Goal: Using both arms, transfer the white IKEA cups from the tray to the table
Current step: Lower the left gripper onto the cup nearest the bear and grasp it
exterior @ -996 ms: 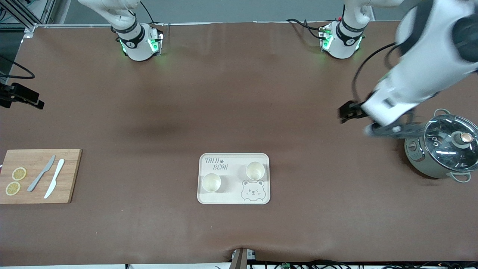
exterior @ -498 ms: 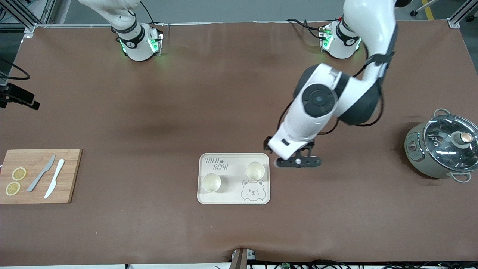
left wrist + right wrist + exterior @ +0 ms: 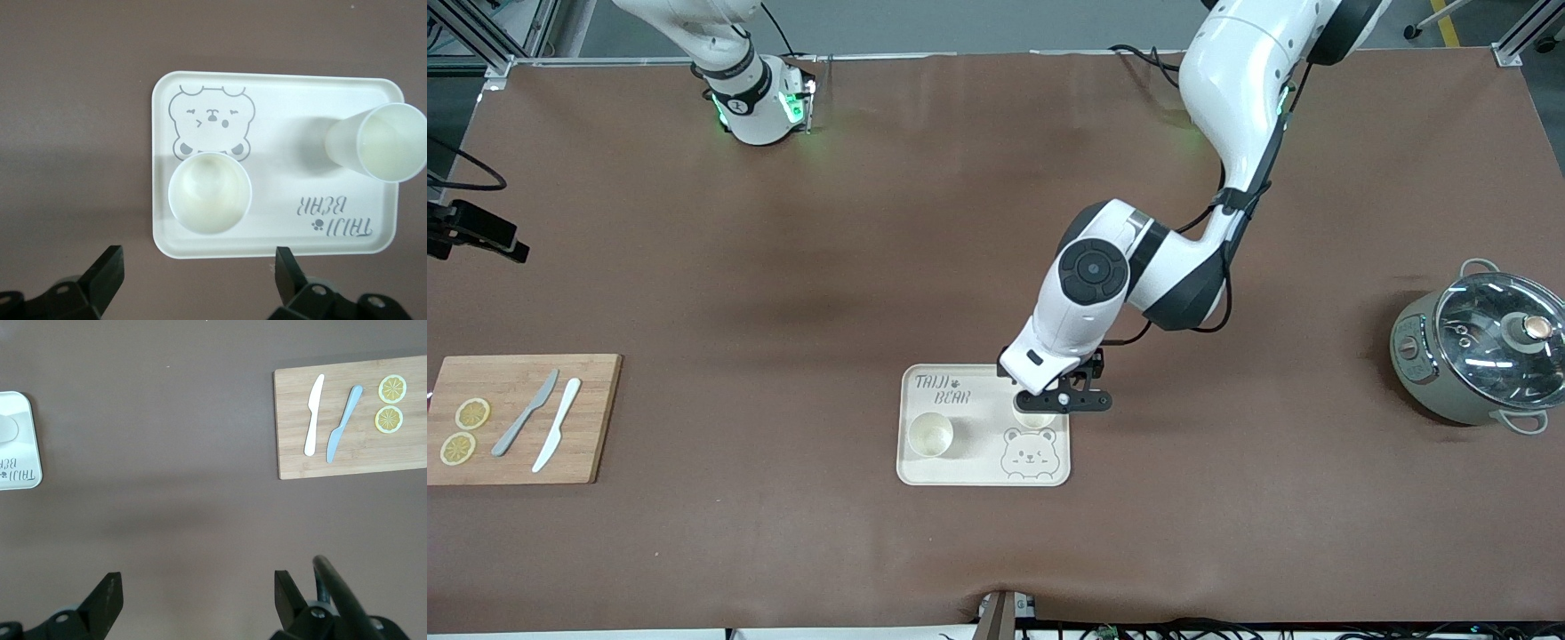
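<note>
cutting board (image 3: 520, 418): lying at the right arm's end of the table, carrying two knives (image 3: 543, 423).
right gripper (image 3: 193, 603): waiting high over bare table, jaws standing open.
cup one (image 3: 929, 436): standing upright on the bear tray (image 3: 983, 471).
cup two (image 3: 209, 192): standing on the same tray, under the left gripper.
left gripper (image 3: 1063, 402): hovering over cup two, jaws spread wide, gripping nothing.
pot (image 3: 1476, 351): sitting at the left arm's end.

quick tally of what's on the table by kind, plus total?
White cups: 2 (one under the left gripper at, one at)
Bear tray: 1
Cutting board: 1
Knives: 2 (grey, white)
Lemon slices: 2 ()
Pot with glass lid: 1
Total: 9
</note>
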Controlling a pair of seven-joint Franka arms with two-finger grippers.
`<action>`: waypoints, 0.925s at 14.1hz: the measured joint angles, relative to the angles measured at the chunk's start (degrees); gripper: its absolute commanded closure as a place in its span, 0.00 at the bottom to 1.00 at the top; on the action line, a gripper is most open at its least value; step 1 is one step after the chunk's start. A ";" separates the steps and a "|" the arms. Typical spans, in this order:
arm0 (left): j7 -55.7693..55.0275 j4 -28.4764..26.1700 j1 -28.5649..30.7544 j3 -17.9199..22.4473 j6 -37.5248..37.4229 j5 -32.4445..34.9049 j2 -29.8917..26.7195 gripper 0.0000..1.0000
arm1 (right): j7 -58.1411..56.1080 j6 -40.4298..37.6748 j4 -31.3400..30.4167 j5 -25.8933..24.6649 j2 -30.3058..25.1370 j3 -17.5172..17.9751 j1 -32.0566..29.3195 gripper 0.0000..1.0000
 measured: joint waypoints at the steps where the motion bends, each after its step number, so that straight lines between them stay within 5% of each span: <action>1: 0.02 0.04 0.11 0.17 0.55 0.00 0.65 0.00 | 0.00 0.00 0.00 0.00 0.00 0.02 0.00 0.00; 13: 0.69 0.12 0.20 1.77 2.35 1.85 5.64 0.00 | -0.03 -0.36 -0.68 0.01 0.47 0.08 0.00 0.00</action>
